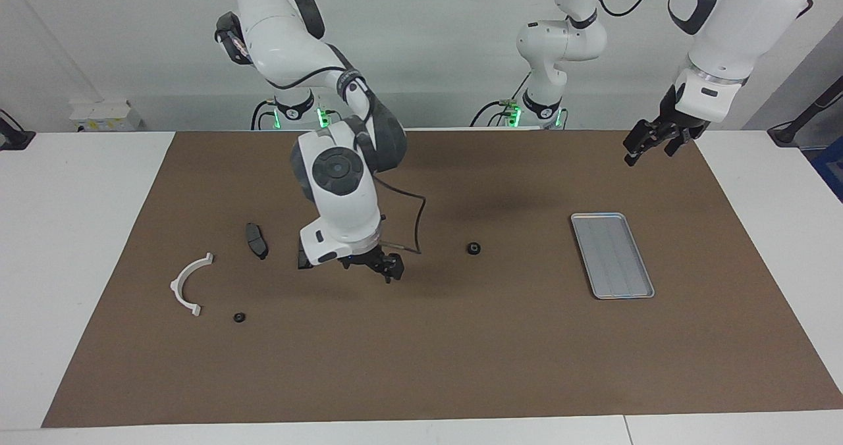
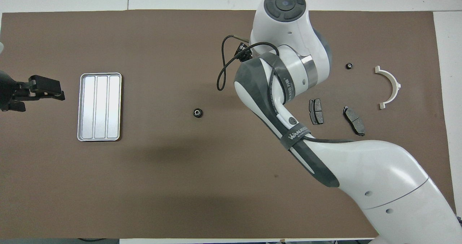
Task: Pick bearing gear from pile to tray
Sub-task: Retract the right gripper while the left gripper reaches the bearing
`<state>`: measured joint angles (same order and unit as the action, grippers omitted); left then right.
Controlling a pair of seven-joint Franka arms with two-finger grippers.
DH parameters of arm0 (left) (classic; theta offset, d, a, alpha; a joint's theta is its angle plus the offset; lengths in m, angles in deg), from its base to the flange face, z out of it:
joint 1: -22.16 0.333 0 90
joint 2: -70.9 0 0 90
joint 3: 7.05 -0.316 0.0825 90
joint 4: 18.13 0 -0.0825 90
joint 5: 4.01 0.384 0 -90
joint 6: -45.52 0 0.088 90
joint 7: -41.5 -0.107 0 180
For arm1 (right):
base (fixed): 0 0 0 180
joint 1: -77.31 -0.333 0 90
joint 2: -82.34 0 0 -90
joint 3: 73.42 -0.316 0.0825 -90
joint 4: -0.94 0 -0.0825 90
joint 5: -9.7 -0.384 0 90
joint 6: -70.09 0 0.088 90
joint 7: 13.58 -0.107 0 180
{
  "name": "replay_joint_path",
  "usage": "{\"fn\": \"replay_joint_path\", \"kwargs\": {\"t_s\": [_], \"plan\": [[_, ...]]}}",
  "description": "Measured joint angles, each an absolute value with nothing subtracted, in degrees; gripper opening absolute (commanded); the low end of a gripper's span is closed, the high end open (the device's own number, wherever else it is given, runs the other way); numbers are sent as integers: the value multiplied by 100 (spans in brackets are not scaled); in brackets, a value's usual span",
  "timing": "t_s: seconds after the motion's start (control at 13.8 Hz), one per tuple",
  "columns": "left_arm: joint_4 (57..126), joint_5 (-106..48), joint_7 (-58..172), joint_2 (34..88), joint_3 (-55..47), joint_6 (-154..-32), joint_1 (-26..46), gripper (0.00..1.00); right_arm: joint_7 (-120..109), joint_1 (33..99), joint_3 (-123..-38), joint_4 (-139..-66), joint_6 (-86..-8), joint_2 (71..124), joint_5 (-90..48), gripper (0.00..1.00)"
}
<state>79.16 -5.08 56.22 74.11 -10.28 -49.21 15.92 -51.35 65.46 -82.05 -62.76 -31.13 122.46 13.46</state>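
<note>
The pile lies toward the right arm's end: a white half-ring bracket (image 1: pixel 188 284) (image 2: pixel 389 87), two dark grey pads (image 1: pixel 256 239) (image 2: pixel 316 111) (image 2: pixel 354 120) and a tiny black ring (image 1: pixel 239 316) (image 2: pixel 348 66). A second black ring (image 1: pixel 473 248) (image 2: pixel 197 112) lies alone mid-mat, between the pile and the tray. The silver tray (image 1: pixel 612 254) (image 2: pixel 100 107) holds nothing. My right gripper (image 1: pixel 385 267) hangs low over the mat between the pads and the lone ring; its own wrist hides it in the overhead view. My left gripper (image 1: pixel 649 149) (image 2: pixel 47 91) waits open, raised beside the tray.
A brown mat (image 1: pixel 421 366) covers most of the white table. The right arm's elbow and forearm (image 2: pixel 288 103) reach over the mat next to the pads. A black cable (image 1: pixel 415 224) loops off the right wrist.
</note>
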Motion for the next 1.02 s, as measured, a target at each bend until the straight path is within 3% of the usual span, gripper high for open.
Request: {"fn": "replay_joint_path", "kwargs": {"t_s": [0.29, 0.51, 1.02], "plan": [[8107, -542, 6605, 7404, -928, -5297, 1179, 100, -3142, 7405, -8209, -6339, -3114, 12278, 1465, 100], [8305, -568, 7521, 7163, -885, -5719, 517, 100, -2126, 7631, -8217, -6371, -3117, 12280, 1932, 100], [8185, -584, 8687, 5468, -876, -6971, -552, 100, -1087, 7948, -8208, -6653, -3797, 12366, 2034, 100]]}}
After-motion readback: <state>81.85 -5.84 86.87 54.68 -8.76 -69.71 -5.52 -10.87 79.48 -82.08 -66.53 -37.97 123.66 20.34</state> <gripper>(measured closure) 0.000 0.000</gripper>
